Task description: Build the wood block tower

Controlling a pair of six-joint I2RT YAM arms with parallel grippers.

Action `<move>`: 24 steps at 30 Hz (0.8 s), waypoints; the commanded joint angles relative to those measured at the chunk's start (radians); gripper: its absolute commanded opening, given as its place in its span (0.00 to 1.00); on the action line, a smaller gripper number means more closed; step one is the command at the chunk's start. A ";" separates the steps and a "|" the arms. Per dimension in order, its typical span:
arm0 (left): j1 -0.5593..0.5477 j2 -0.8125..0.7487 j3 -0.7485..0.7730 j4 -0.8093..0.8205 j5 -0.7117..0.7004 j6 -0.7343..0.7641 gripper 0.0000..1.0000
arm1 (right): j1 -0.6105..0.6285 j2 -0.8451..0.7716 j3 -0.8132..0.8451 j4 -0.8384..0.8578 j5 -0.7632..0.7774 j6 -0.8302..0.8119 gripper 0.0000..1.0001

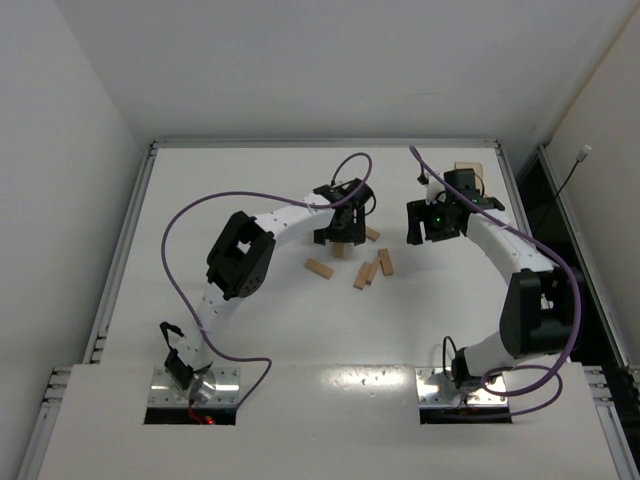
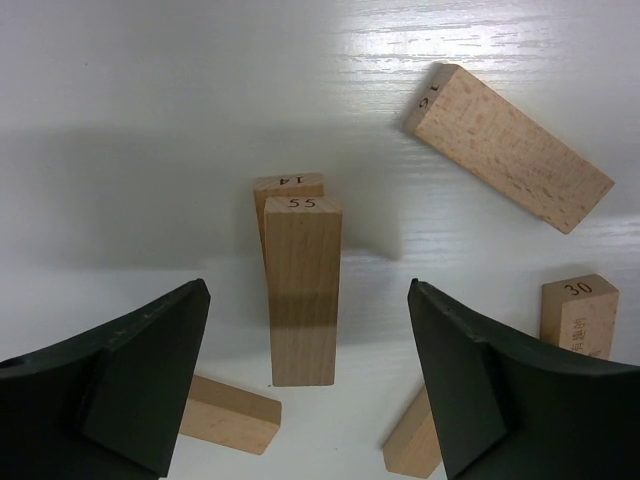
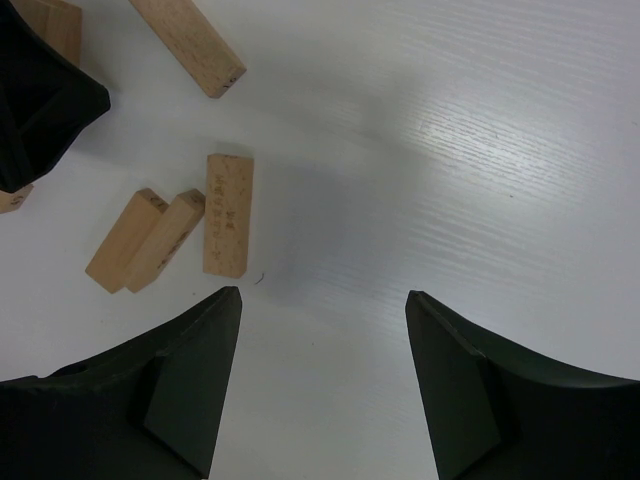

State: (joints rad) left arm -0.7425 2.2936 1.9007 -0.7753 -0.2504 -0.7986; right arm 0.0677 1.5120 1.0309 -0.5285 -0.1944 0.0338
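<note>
A light wooden block marked 55 (image 2: pixel 302 300) stands on end in front of a block marked 14 (image 2: pixel 290 186), a low start of the tower (image 1: pixel 345 249). My left gripper (image 2: pixel 306 300) is open, around it, one finger on each side, not touching. It shows in the top view (image 1: pixel 340 230) at mid table. My right gripper (image 3: pixel 323 297) is open and empty over bare white table, to the right in the top view (image 1: pixel 437 222). No tall column shows.
Loose blocks lie around the pair: one marked 16 (image 2: pixel 510 145), one marked 30 (image 2: pixel 580 318), one near the left finger (image 2: pixel 230 412). In the top view loose blocks lie at the front (image 1: pixel 319 268) (image 1: pixel 385 262). A tan object (image 1: pixel 465 170) sits behind the right arm.
</note>
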 commanded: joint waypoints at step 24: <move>0.055 0.101 0.035 0.059 0.042 0.041 0.21 | -0.005 -0.018 0.032 0.013 -0.011 -0.002 0.64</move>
State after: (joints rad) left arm -0.6975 2.3432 1.9266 -0.7315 -0.2287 -0.7593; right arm 0.0677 1.5127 1.0309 -0.5301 -0.1940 0.0338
